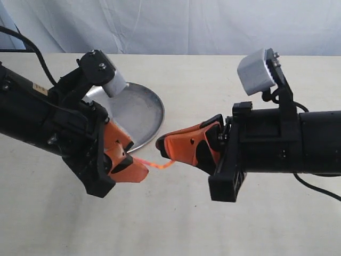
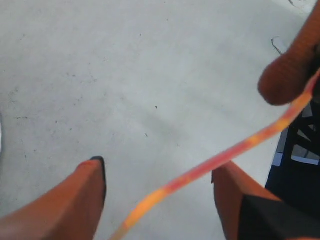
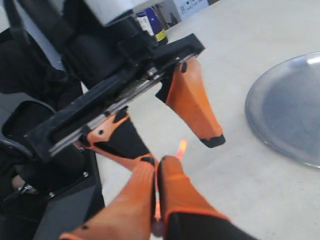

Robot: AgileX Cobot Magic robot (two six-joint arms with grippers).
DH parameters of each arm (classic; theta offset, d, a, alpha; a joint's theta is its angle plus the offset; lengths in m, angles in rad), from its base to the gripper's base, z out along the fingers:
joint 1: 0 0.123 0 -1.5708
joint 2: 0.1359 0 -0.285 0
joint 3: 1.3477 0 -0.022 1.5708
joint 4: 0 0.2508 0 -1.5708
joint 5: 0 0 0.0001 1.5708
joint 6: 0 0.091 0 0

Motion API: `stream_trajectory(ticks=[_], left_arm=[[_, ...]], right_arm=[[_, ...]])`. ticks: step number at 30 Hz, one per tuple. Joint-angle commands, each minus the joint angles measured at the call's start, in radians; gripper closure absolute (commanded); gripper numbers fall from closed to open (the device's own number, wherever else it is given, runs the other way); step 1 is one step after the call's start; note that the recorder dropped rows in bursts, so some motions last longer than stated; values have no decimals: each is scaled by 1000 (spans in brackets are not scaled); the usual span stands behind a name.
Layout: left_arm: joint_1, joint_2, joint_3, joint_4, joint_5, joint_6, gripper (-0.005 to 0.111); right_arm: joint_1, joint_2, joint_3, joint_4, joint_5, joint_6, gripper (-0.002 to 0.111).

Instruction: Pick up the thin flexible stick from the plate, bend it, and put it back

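The thin pinkish-orange stick (image 1: 160,164) hangs in the air in front of the plate, between my two grippers, sagging in a slight curve. My right gripper (image 1: 161,144) is shut on one end of it; in the right wrist view the stick (image 3: 181,148) pokes out past the closed fingertips (image 3: 170,172). My left gripper (image 1: 130,157) is open. In the left wrist view the stick (image 2: 215,162) runs diagonally between its spread fingers (image 2: 92,200) without being pinched. The silver plate (image 1: 141,114) lies behind the left arm with nothing visible on its bare part.
The pale tabletop (image 1: 170,213) spreads under both arms. The plate's rim (image 3: 290,115) lies off to one side of the right gripper. A wrinkled white backdrop (image 1: 186,26) hangs behind the table. The left arm's black body covers the plate's left part.
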Motion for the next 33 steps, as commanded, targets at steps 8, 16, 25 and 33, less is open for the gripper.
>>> stream_trajectory(ticks=[8, 16, 25, 33], left_arm=[[0, 0, 2, 32, 18, -8, 74], [0, 0, 2, 23, 12, 2, 107], [0, 0, 2, -187, -14, 207, 107], [0, 0, 2, -237, -85, 219, 107]], right_arm=[[-2, -1, -7, 10, 90, -3, 109], [-2, -1, -7, 10, 78, 0, 109], [-2, 2, -5, 10, -41, 0, 109], [-2, 44, -5, 10, -41, 0, 109]])
